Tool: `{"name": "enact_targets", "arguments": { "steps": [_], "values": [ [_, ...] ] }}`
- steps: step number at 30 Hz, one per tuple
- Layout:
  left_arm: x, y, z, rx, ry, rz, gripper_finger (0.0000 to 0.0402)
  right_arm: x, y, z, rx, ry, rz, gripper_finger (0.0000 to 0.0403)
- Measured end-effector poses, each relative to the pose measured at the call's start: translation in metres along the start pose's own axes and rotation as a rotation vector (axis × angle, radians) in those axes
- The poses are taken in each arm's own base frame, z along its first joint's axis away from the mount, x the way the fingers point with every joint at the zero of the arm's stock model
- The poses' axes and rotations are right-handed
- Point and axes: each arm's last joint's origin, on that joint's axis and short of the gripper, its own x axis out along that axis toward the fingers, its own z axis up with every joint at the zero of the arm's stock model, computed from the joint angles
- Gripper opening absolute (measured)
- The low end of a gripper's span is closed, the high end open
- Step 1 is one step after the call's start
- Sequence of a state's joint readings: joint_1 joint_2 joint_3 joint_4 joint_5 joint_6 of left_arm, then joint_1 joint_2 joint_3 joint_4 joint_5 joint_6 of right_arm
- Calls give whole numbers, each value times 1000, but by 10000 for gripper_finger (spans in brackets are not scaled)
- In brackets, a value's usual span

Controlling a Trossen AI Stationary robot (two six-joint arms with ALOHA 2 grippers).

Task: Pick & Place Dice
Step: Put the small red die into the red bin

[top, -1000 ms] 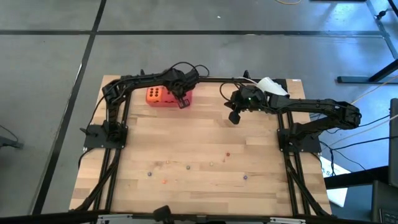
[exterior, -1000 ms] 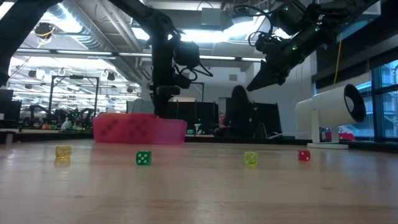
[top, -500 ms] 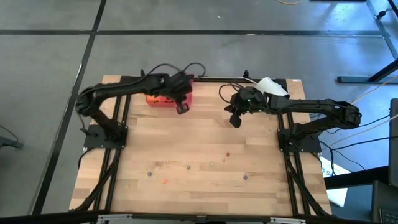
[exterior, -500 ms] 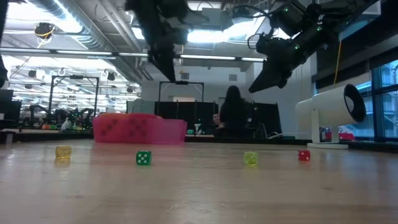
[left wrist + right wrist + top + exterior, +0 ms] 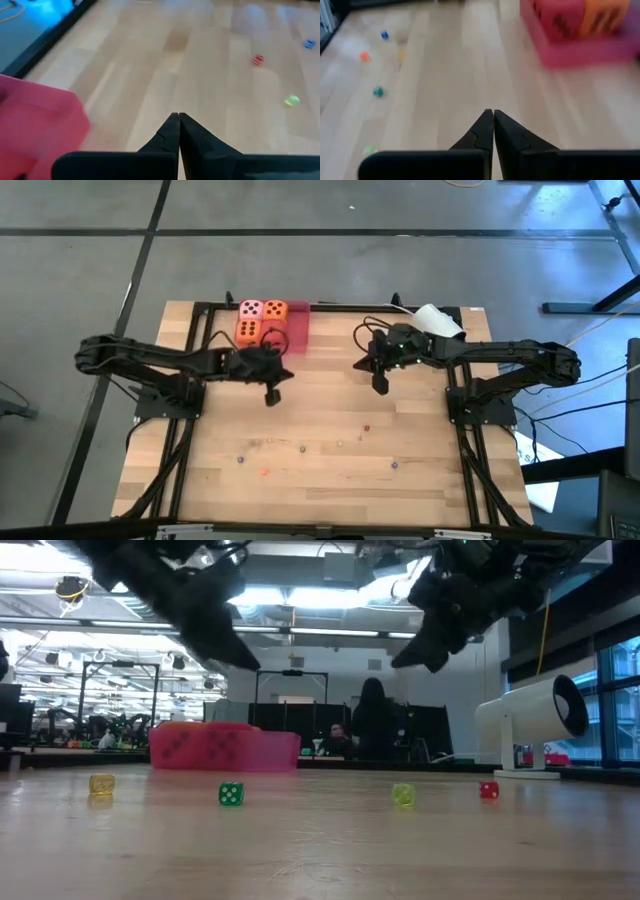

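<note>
Left pincer (image 5: 270, 397): closed, empty, above bare counter (image 5: 330, 470).

Dice (image 5: 262, 321): soft cubes with dark pips, packed square in the red tray (image 5: 297, 330), beyond the left pincer at the counter's far edge. Pink (image 5: 251, 309) and orange (image 5: 275, 310) behind, orange (image 5: 247, 332) in front; no long axis, pips face up.

Right pincer (image 5: 379, 385): closed, empty, right of the tray.

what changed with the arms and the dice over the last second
The left claw pulled back from over the red tray toward the table's middle, shut and empty, uncovering the dice in the tray. The right claw barely shifted, shut, above the table. The dice, the tray and the small dice stayed put.
</note>
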State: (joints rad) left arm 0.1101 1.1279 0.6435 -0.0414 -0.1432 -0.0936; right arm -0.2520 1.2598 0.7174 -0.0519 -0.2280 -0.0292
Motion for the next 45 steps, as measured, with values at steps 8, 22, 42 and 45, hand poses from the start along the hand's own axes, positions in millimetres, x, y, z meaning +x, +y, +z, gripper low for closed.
{"name": "enact_targets", "arguments": {
  "steps": [8, 22, 42, 45],
  "values": [
    [1, -4, -16, -11, -4, 61, 1, 3, 5, 1, -20, -14, 62, 41],
    [1, -3, -15, -38, -12, 74, 2, 24, 60, -17, -262, 112, 220, 188],
    [1, -3, -10, -109, -66, 66, 2, 29, 120, -62, -136, 433, 97, 229],
    [1, -3, -7, -116, -96, 60, 1, 36, 120, -67, -123, 455, 88, 245]
  ]
}}
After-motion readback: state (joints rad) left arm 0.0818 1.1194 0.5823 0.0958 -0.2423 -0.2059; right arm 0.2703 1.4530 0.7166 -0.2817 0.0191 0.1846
